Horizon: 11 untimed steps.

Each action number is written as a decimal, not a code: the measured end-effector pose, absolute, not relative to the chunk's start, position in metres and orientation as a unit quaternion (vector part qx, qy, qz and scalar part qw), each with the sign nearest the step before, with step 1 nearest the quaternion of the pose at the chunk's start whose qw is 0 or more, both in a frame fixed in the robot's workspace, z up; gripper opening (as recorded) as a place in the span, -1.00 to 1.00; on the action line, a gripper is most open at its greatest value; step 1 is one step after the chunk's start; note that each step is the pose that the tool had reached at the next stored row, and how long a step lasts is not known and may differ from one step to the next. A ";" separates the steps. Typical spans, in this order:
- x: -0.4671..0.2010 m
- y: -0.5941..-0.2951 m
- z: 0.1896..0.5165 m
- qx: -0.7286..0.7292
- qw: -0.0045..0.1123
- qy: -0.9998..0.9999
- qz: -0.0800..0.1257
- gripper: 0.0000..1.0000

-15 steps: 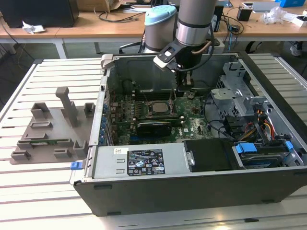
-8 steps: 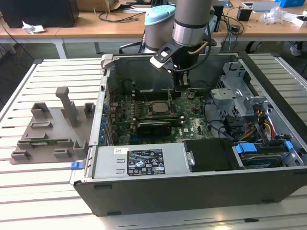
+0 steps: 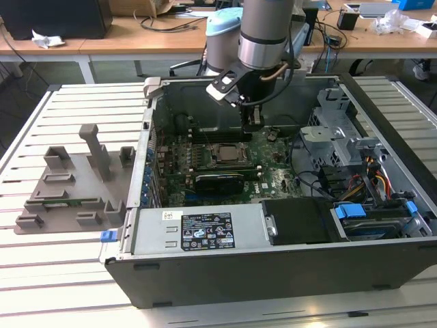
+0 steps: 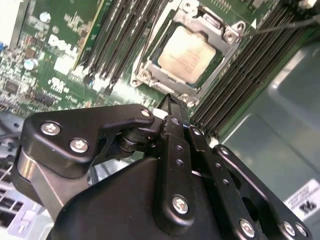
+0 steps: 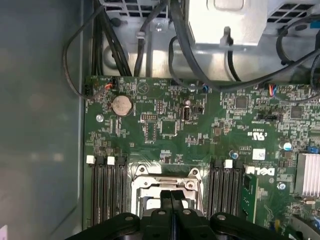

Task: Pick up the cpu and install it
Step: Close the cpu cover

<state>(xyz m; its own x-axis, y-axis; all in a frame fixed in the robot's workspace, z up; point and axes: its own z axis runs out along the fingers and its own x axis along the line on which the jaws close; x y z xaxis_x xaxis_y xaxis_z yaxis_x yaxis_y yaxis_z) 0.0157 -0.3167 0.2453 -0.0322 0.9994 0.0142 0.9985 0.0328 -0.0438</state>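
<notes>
Exterior view: black metal gripper (image 3: pixel 252 124) hangs upper centre of frame, just above small flat silvery-grey square cpu (image 3: pixel 229 152) lying in dark socket frame (image 3: pixel 247 156) on green motherboard (image 3: pixel 276 179). First wrist view: fingers (image 5: pixel 165 201) pressed together, nothing between. You look done with placement, I judge; next move calls for straight travel, no side-drag.

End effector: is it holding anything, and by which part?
Nothing is held. The end effector is shut, finger against finger, and the chip lies in the socket on the board below.
</notes>
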 end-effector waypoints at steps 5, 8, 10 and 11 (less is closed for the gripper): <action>-0.007 -0.317 0.231 -0.695 0.020 -0.718 0.011 -0.79; -0.017 -0.317 0.224 -0.695 0.020 -0.718 0.011 -0.79; -0.022 -0.317 0.220 -0.695 0.020 -0.718 0.011 -0.79; -0.024 -0.317 0.218 -0.695 0.020 -0.718 0.011 -0.79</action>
